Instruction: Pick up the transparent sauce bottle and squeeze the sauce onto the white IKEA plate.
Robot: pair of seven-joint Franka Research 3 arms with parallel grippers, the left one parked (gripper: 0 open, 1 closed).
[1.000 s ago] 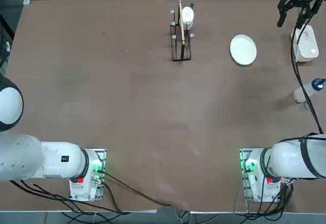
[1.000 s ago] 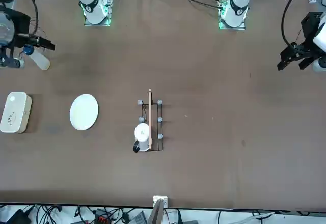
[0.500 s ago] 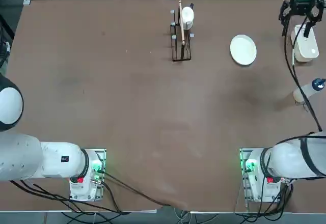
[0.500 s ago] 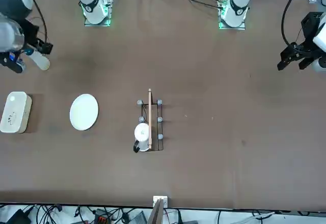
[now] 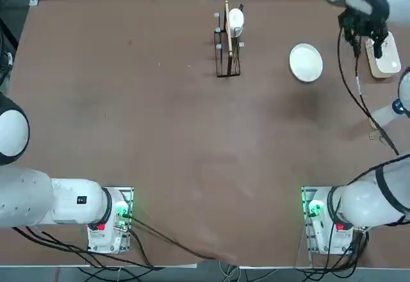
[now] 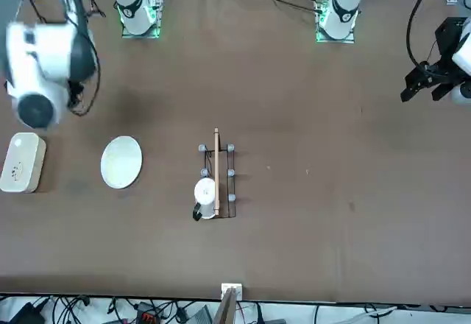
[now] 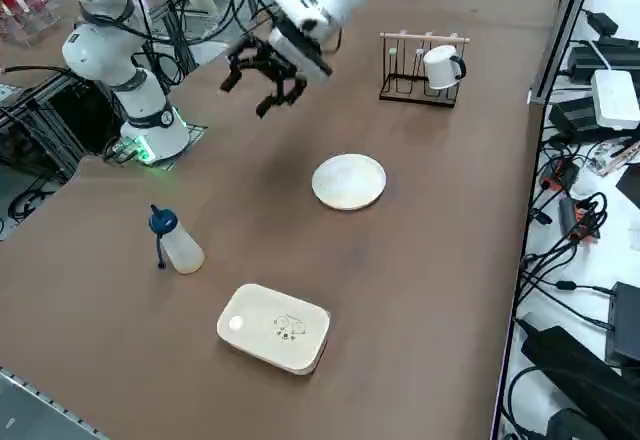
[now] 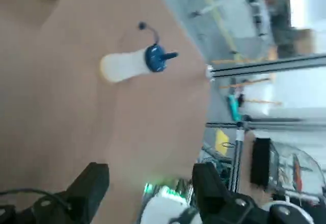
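The transparent sauce bottle (image 5: 388,113) lies on its side near the table's right edge, its blue cap (image 7: 163,222) at one end and its whitish body (image 7: 183,252) on the brown cloth. It also shows in the wrist view as the bottle (image 8: 130,63); in the front view my arm hides it. The white IKEA plate (image 5: 305,62) (image 6: 121,162) (image 7: 348,181) sits bare, further from my base. My right gripper (image 5: 366,40) (image 7: 252,88) (image 8: 150,180) hangs open and empty, high above the table, between plate and white container, well apart from the bottle.
A white rounded-rectangular container (image 5: 383,56) (image 7: 275,327) lies at the far right edge beyond the bottle. A black wire rack (image 5: 227,45) (image 6: 215,180) with a wooden bar holds a white mug (image 7: 440,66) at the far middle. Cables trail from my arm across the bottle's side.
My right arm has lowered and swung inward from the far right corner towards the plate, the wrist turning. The fingers stayed open. Bottle, plate and container have not moved.
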